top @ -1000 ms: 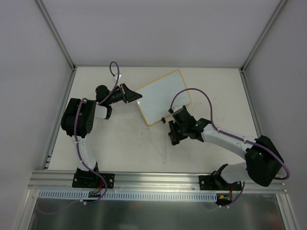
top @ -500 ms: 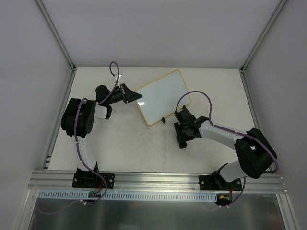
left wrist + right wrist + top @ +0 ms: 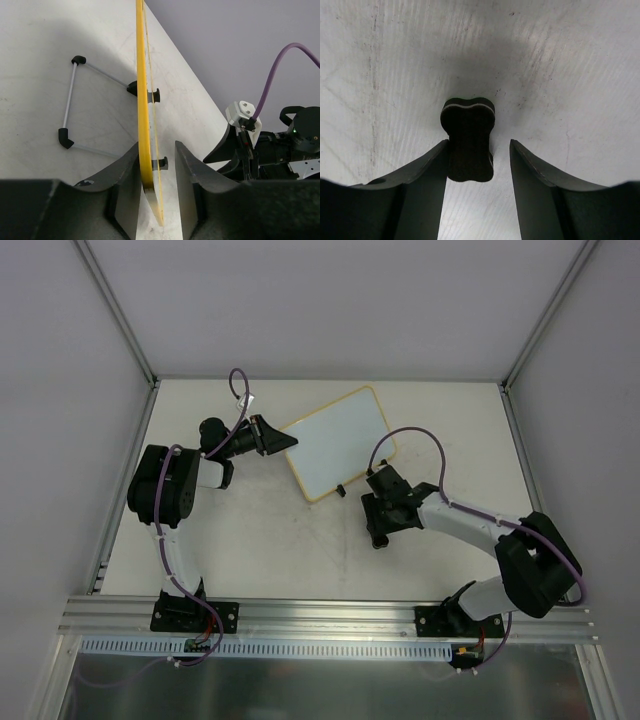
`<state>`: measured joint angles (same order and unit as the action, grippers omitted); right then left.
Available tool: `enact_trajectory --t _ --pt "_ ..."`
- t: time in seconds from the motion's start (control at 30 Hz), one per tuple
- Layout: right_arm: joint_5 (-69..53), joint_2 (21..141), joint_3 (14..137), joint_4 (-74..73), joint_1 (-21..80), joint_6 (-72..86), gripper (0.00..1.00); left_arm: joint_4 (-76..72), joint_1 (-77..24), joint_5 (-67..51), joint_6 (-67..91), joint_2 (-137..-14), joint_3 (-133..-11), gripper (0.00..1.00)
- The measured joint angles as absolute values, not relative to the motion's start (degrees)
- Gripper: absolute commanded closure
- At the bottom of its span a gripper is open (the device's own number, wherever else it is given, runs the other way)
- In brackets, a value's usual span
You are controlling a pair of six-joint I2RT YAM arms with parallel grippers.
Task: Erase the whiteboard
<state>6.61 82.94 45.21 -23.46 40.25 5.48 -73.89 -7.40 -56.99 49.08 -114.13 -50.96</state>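
The whiteboard [image 3: 338, 440], white with a yellow frame, lies slantwise at the back middle of the table. In the left wrist view it shows edge-on [image 3: 143, 115]. My left gripper [image 3: 287, 444] straddles its left corner. In the left wrist view [image 3: 156, 150] one finger touches the frame and a gap shows beside the other. My right gripper [image 3: 377, 535] points down at the table, near of the board. In the right wrist view [image 3: 480, 144] it is open around a small black eraser [image 3: 468, 137] lying on the table, which touches the left finger [image 3: 432, 170].
A wire stand with black feet [image 3: 69, 97] shows behind the board. A black clip foot [image 3: 343, 490] sticks out at the board's near edge. White walls [image 3: 60, 420] and a metal rail [image 3: 330, 615] bound the table [image 3: 260, 540].
My right gripper has moved a little right and nearer, away from the board's near edge, and its arm has folded in. The left gripper and the board have not moved.
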Motion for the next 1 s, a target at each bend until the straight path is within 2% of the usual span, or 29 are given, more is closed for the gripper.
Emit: enact_trajectory --t 0.3,0.57,0.63,0.77,0.9,1.0 --pt "7.33 78.85 45.21 -23.46 40.25 5.32 0.45 -73.89 -7.07 -57.04 49.95 -114.13 -50.96 0.54" --pt "8.45 75.44 45.21 -23.88 40.25 5.13 0.45 -73.89 -5.43 -56.99 51.48 -114.15 -50.98 0.48" --pt "8.62 74.13 45.3 -23.88 40.25 4.89 0.45 -73.95 -4.34 -56.95 52.1 -114.24 -50.98 0.42" --pt "8.8 71.96 45.39 -23.88 40.01 4.38 0.45 -74.06 -1.69 -56.55 54.94 -114.39 -50.28 0.41" --pt "9.52 69.43 45.39 -23.86 39.55 3.79 0.45 -74.28 0.4 -55.2 56.29 -113.25 -45.8 0.38" --pt "10.7 67.0 45.36 -23.81 39.38 3.29 0.45 -73.54 1.67 -53.32 55.86 -107.94 -38.37 0.34"
